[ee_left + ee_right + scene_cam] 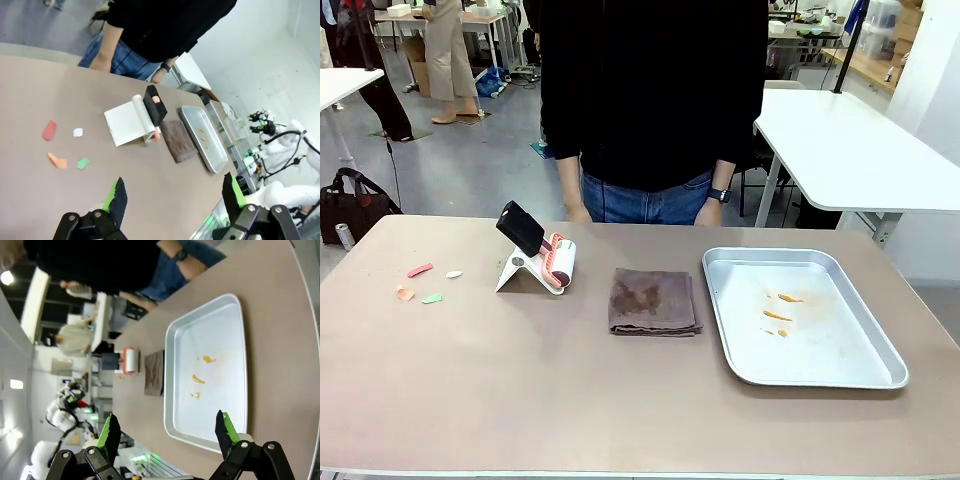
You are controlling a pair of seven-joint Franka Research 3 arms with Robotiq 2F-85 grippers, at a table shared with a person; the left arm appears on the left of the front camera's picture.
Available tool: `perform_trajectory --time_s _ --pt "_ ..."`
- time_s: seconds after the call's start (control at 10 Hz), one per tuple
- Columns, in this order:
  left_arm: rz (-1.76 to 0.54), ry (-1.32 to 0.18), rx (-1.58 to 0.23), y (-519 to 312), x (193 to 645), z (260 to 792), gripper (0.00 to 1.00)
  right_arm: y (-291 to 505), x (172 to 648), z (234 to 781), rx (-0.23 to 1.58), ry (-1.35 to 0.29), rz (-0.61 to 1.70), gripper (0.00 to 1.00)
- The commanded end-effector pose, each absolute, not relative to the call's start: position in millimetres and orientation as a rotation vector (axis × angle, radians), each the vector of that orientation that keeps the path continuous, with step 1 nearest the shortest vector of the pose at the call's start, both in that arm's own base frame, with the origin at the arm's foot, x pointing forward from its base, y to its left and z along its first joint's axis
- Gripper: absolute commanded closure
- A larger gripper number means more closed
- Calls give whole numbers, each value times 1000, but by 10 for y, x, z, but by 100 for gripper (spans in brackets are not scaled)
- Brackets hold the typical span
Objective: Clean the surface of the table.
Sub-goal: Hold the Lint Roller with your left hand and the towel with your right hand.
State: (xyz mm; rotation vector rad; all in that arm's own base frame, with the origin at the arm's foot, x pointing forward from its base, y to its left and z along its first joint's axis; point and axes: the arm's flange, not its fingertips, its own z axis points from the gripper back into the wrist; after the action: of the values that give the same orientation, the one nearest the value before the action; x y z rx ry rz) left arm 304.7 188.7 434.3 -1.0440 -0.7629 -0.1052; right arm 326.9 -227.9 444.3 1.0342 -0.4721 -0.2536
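- The table (620,400) is the broad beige-brown top under everything here; it runs from the near edge to the far edge, where a person (650,100) stands.
- It looks heavy, stiff and smooth. I judge it is not a thing to grasp at all: loose bits should slide across it easily.
- 4 small coloured scraps (420,270) lie near its left edge.
- A roller tool with a black handle (535,250) sits left of centre on a white base.
- A folded brown cloth (653,300) lies at the centre, soft and limp; best pinched at a folded edge.
- A metal tray (820,345) with orange smears sits toward the right edge.
- The left gripper (174,195) hangs above the table with its jaws spread wide, grasping nothing.
- The right gripper (166,429) is likewise released, above the tray's near end.
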Motion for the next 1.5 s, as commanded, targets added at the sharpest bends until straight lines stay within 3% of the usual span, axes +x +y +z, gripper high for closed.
perform_trajectory --time_s 0.0,0.2,0.3,1.0,1.4 --pt "-92 -820 -1063 1676 2954 4309 0 -2314 3335 4396 1076 -509 -244 0" --pt "-34 -781 -981 1593 3041 4304 0 -2279 3348 4375 962 -539 -266 0" --pt "-67 -784 -1053 1830 3048 4352 0 -2344 3279 4331 1068 -482 -285 0" --pt "-52 -770 -1045 1833 3041 4366 0 -2341 3245 4321 1051 -464 -291 0" --pt "-168 -755 -977 1467 3121 4816 0 -1491 3370 4823 902 -508 -131 0"
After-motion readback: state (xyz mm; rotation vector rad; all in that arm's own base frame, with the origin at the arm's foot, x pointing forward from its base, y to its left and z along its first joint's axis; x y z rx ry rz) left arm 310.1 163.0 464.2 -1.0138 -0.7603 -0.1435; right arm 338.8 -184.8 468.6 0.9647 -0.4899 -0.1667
